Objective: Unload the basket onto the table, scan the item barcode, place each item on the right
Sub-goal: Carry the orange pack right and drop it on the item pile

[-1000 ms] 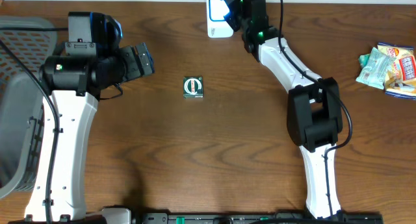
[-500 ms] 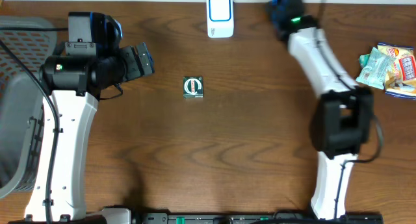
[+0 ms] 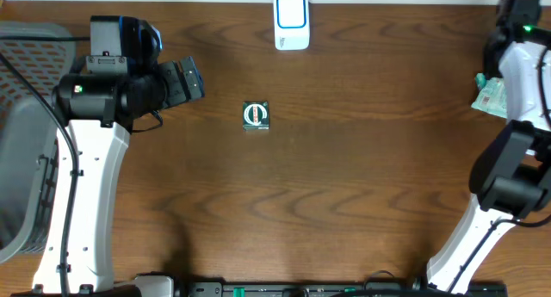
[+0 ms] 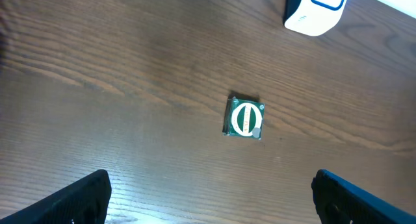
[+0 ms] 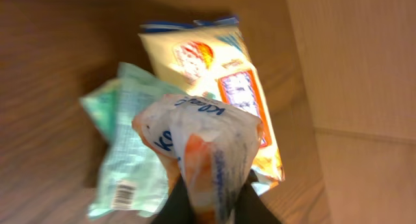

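In the right wrist view a white and orange packet (image 5: 201,139) stands pinched between the dark fingers (image 5: 174,204) of my right gripper (image 5: 211,201), which is shut on it. It hangs above a mint-green packet (image 5: 127,152) that shows a barcode, and a yellow packet (image 5: 221,68). Overhead, the right gripper (image 3: 521,9) is at the far right back corner. The white and blue scanner (image 3: 292,21) stands at the back middle. My left gripper (image 4: 214,208) is open over bare wood, well short of a small green box (image 4: 246,118).
The green box (image 3: 256,114) lies alone mid-table. A grey mesh basket (image 3: 21,116) sits at the left edge. The mint-green packet (image 3: 491,95) shows beside the right arm near the right edge. A pale surface (image 5: 357,87) borders the wood beyond the packets.
The right arm has swung from the scanner at the back middle across to the far right, over the pile of packets. The left arm has not moved.
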Action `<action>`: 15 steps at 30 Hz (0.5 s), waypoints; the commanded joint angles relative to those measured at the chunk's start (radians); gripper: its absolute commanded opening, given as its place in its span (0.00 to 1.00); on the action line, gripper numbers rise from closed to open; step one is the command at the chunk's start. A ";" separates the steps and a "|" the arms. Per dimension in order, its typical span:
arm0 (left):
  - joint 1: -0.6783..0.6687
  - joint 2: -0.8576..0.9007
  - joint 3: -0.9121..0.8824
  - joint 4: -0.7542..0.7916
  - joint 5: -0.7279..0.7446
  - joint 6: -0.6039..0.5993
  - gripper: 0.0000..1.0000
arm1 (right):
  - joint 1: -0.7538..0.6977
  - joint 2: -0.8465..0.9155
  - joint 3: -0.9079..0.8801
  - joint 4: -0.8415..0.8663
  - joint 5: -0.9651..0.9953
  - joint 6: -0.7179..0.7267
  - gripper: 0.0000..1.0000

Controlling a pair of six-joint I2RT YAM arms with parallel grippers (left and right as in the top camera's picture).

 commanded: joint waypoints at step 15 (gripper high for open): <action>0.004 0.001 0.004 -0.003 -0.003 0.006 0.98 | -0.034 -0.010 -0.061 0.008 -0.881 0.121 0.99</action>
